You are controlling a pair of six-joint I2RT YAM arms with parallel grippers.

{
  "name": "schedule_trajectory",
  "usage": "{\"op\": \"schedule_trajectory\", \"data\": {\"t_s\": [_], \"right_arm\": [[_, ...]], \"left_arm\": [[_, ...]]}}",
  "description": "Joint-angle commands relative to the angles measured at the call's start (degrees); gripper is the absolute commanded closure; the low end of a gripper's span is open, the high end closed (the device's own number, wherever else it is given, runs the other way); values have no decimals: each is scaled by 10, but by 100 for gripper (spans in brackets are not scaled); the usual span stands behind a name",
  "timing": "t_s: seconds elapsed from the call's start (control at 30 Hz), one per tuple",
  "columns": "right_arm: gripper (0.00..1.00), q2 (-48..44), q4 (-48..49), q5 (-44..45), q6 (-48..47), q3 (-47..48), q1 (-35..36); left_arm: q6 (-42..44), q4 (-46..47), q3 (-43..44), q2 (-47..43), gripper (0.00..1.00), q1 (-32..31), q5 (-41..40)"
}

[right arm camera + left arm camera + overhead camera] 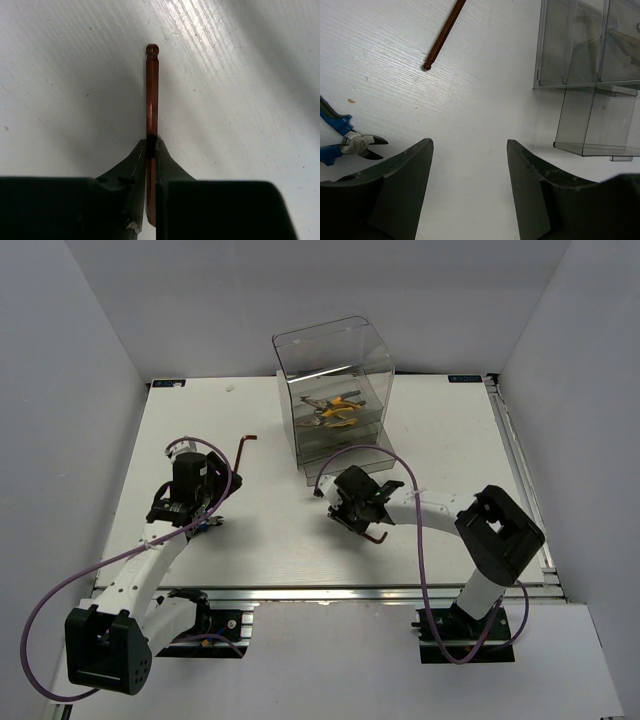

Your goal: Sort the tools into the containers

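The right jaws are pinched tight on a reddish hex key (pixel 152 95), its ball end sticking out ahead of them over the table (pixel 240 100). The left jaws gape wide, gripping nothing. Blue cutters (pixel 347 142) lie to their left, a second hex key (pixel 443 35) ahead-left and the drawer cabinet (pixel 590 50) ahead-right. The cabinet seemingly holds yellow pliers (pixel 338 408).

Blue-handled cutters (pixel 350 144) cut off at left edge; hex key (pixel 442 36) at top.

White arms (pixel 150 562), black jaws, purple cables (pixel 421 560).
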Motion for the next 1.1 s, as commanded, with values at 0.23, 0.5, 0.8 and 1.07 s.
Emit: {"op": "schedule_trajectory", "data": {"t_s": [0.23,0.5,0.8,1.07], "right_arm": [[100,-43,-40,-34,-78,-30,2],[100,-146,-73,-125,-142,7,1],[100,-192,-75,-76,-336,98,1],[100,-114,-108,-88,-547,226,-44]], "left_arm": [[2,-10,1,-22,28,2,-5],[2,-11,-1,-28,28,2,-5],[7,-13,0,-28,28,2,-7],[11,-10,10,-19,28,2,-3]]}}
